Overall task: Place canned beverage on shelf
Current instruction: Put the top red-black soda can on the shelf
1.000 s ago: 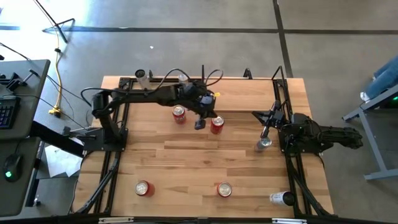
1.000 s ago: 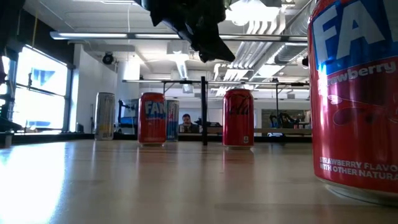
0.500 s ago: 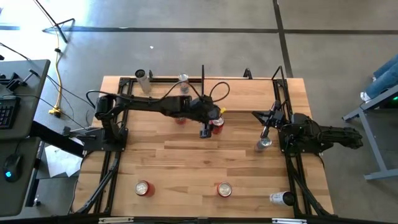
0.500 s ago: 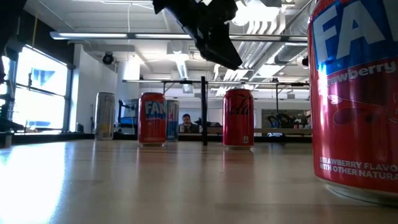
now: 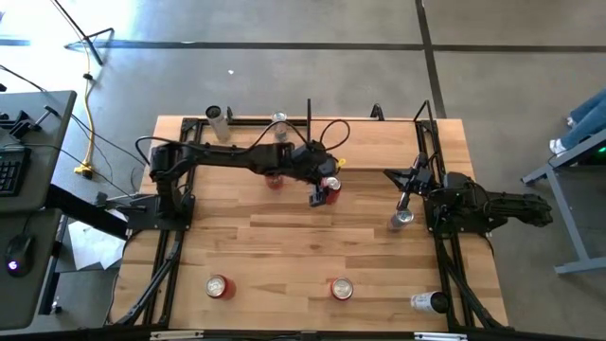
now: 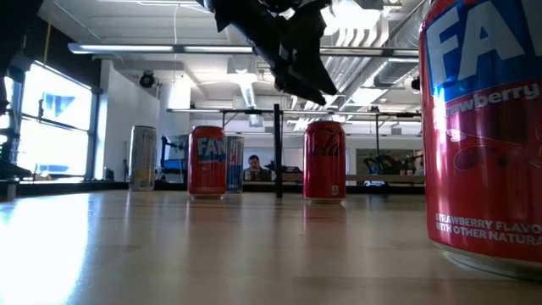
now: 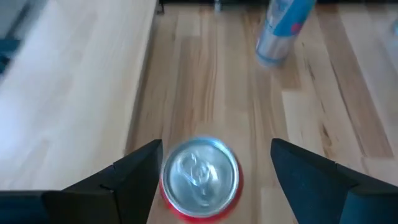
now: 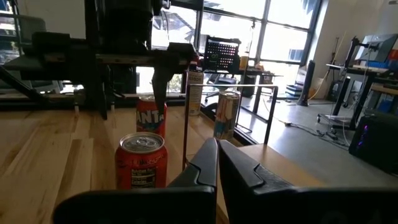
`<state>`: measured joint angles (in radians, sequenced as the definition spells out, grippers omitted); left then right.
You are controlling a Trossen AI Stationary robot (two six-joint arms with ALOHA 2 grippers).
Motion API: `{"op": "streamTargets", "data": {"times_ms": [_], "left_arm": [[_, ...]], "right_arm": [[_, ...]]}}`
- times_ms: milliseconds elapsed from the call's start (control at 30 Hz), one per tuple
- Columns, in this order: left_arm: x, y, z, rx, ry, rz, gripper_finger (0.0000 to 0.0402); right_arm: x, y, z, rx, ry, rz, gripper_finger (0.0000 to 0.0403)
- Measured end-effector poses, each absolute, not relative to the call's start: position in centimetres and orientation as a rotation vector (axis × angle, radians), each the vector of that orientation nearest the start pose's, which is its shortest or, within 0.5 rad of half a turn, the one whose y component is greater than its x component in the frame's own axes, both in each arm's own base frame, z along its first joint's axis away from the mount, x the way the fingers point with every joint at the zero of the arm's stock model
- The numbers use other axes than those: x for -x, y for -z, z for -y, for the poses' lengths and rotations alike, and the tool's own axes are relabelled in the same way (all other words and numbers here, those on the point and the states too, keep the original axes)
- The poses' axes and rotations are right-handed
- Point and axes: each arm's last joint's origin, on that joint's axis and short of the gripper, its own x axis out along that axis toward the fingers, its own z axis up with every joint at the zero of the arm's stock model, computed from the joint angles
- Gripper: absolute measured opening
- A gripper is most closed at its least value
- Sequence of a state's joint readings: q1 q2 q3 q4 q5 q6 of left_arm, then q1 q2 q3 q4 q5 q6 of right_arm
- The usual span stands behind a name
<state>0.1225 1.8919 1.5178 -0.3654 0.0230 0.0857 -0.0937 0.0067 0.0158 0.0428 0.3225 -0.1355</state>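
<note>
A red can with a silver top (image 5: 329, 188) (image 7: 200, 172) (image 6: 324, 161) stands upright on the wooden tabletop. My left gripper (image 5: 320, 189) (image 7: 214, 165) (image 6: 306, 85) hovers open above it. In the left wrist view one finger shows on each side of the can. In the low view the fingertips end above the can's top, touching nothing. The shelf (image 5: 374, 142), a pale panel between thin black bars, lies at the back right. My right gripper (image 5: 402, 185) (image 8: 217, 163) rests shut at the table's right side, holding nothing.
A red Fanta can (image 5: 275, 180) (image 6: 207, 161) stands left of the red can, partly under the left arm. Two silver cans (image 5: 215, 114) (image 5: 279, 120) stand at the back edge and one (image 5: 402, 220) by my right gripper. Red cans (image 5: 219, 286) (image 5: 341, 289) stand near the front edge.
My left gripper has barely moved sideways above the red can. It has come slightly down and has opened. The cans have stayed where they were.
</note>
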Motion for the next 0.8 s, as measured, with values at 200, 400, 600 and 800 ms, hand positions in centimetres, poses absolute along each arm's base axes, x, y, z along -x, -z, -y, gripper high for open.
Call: {"op": "streamTargets", "data": {"times_ms": [200,400,600,800], "left_arm": [[-42.8,-23.3,-5.6,-0.025,-0.065,-0.799,0.0291],[-43.2,-22.4,-5.8,-0.032,-0.1,-0.814,0.0292],[-43.2,-22.5,-5.4,-0.043,-0.114,-0.815,0.0292],[-43.3,-23.1,-4.4,-0.075,-0.123,-0.841,0.0291]], "right_arm": [[-9.4,-17.2,1.8,0.125,0.418,0.023,0.0],[-9.5,-17.2,1.8,0.125,0.418,0.017,0.0],[-9.5,-17.2,1.8,0.125,0.418,0.017,0.0],[-9.5,-17.2,1.8,0.125,0.418,0.017,0.0]]}}
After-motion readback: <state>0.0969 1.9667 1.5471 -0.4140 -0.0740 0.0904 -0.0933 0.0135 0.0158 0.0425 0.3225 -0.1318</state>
